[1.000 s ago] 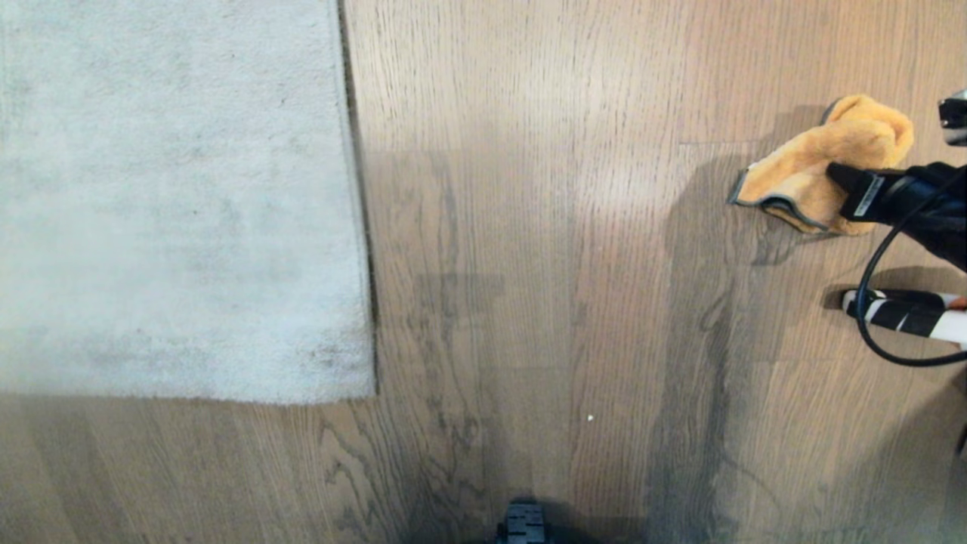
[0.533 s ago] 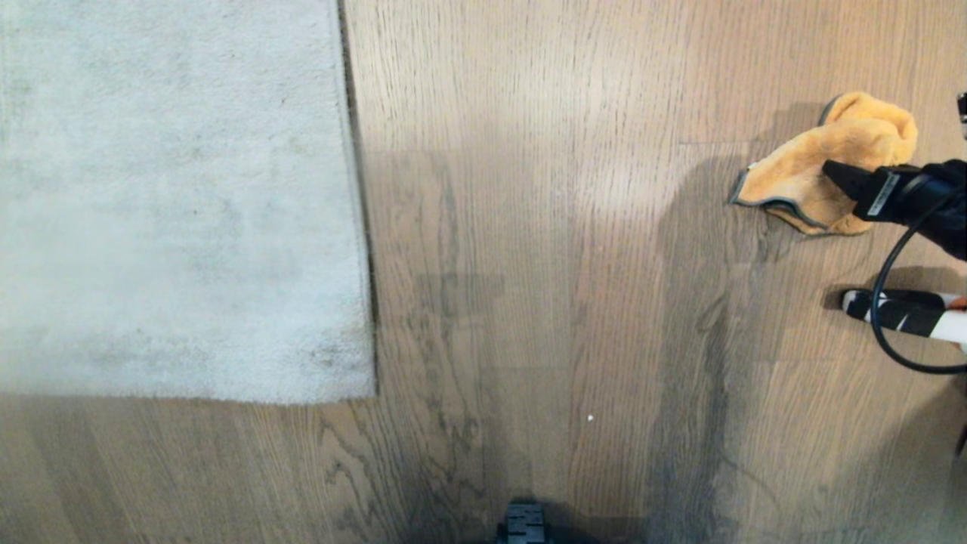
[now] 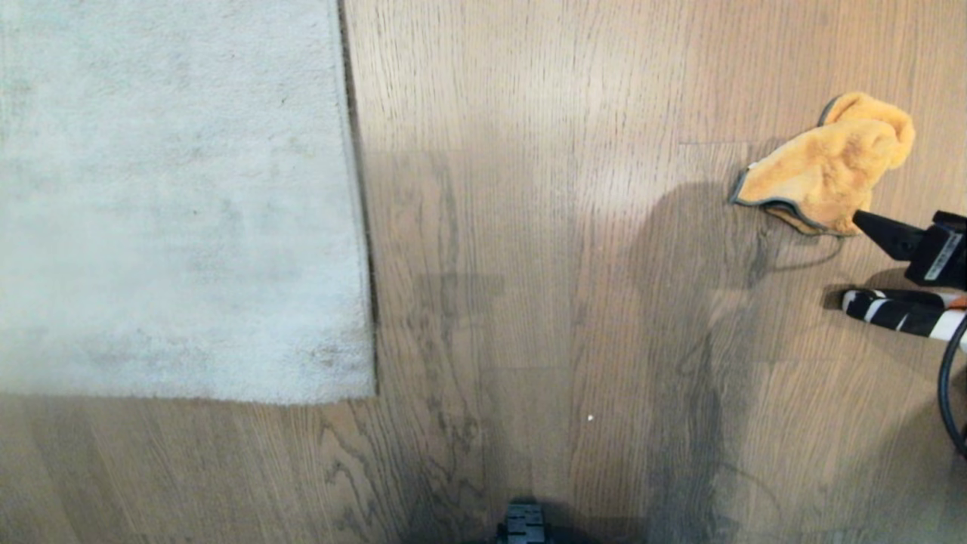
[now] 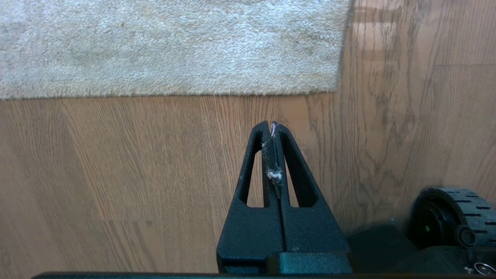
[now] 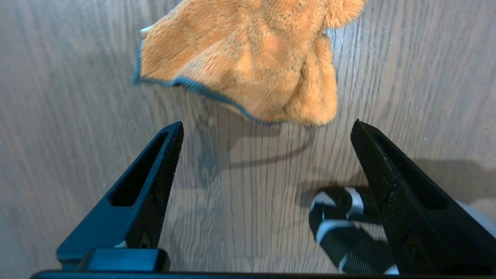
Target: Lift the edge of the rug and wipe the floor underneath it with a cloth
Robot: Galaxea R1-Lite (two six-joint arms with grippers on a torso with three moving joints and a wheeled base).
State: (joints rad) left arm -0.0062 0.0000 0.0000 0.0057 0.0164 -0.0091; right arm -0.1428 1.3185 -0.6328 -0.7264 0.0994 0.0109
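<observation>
The pale grey rug (image 3: 174, 196) lies flat at the left, with its straight rug edge (image 3: 361, 227) and square corner (image 3: 369, 389) resting on the brown plank floor (image 3: 544, 264). A fluffy orange cloth (image 3: 823, 170) lies crumpled on the floor at the far right. My right gripper (image 3: 869, 225) hovers just short of it, open and empty; in the right wrist view the cloth (image 5: 252, 58) sits just past the right gripper (image 5: 267, 124). The left gripper (image 4: 271, 126) is shut, with lint between its fingers, above bare floor short of the rug's near border (image 4: 174, 91).
A black-and-white striped object (image 3: 899, 311) lies on the floor under the right arm and shows beside one finger (image 5: 348, 228). A black cable (image 3: 948, 400) loops at the right edge. A base wheel (image 4: 453, 217) stands near the left gripper.
The right gripper has opened, let go of the cloth and drawn back toward the near right. The cloth stays on the floor where it was. The rug and left arm have not moved.
</observation>
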